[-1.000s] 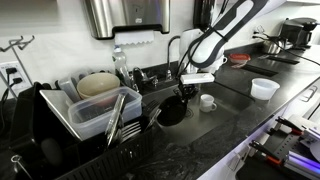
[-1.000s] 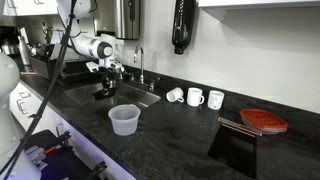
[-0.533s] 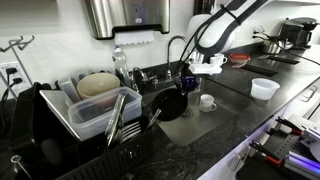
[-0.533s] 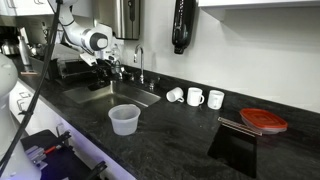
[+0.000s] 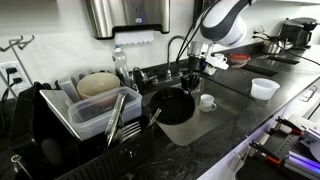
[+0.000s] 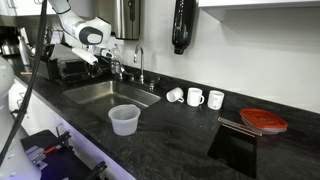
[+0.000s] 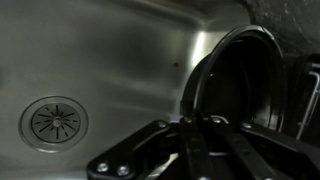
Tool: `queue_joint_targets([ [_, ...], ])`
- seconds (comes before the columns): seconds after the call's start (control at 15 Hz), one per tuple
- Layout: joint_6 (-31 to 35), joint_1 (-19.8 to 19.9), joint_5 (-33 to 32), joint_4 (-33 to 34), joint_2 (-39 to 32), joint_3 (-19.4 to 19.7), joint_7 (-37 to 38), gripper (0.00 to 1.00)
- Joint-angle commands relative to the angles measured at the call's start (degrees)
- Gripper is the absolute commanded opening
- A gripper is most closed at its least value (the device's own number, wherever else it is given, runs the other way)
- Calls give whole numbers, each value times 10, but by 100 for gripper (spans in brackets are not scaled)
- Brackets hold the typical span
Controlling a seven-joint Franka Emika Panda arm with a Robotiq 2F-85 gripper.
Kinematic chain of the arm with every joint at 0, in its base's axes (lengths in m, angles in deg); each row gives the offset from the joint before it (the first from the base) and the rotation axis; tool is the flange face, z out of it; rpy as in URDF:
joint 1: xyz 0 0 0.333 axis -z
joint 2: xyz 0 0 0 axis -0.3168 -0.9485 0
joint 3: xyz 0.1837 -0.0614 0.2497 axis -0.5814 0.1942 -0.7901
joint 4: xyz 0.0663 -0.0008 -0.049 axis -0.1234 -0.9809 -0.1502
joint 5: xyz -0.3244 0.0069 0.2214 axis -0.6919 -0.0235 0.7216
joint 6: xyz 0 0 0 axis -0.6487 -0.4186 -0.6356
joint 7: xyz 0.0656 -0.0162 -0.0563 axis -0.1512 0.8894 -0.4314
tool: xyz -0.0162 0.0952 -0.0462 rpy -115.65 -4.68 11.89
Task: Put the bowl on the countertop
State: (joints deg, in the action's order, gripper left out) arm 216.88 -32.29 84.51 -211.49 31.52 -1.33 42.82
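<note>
The black bowl (image 7: 245,80) hangs on edge from my gripper (image 7: 200,130), its rim running down between the two fingers, which are shut on it. It is above the grey steel sink (image 7: 100,50), and the drain (image 7: 55,122) shows below. In an exterior view the gripper (image 5: 198,76) is raised over the sink (image 5: 200,128), with the dark bowl (image 5: 172,107) under it. The gripper also shows in an exterior view (image 6: 100,67) near the faucet. The black glossy countertop (image 5: 255,118) (image 6: 180,130) runs around the sink.
A faucet (image 5: 176,48) stands behind the sink. A dish rack with a white bowl (image 5: 97,86) sits on one side. A white cup (image 5: 207,102) is in the sink. A clear plastic container (image 6: 123,119) and white mugs (image 6: 195,97) stand on the counter.
The gripper was low in the sink at the bowl. It has risen well above the basin, toward the dish rack, and the bowl has come up with it.
</note>
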Motion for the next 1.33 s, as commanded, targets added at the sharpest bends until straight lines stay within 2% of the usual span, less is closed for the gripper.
queue_joint_targets([
  [0.0,-64,21,17,-33,39,3,-104,2],
  [0.53,-154,13,-5,-50,60,11,-232,2],
  [0.6,-135,12,1,-46,47,11,-208,7],
  [1.0,-143,11,-1,-46,48,11,-222,7],
  [1.07,-143,11,-1,-46,48,11,-222,2],
  [1.27,-150,1,13,-32,35,0,-245,2],
])
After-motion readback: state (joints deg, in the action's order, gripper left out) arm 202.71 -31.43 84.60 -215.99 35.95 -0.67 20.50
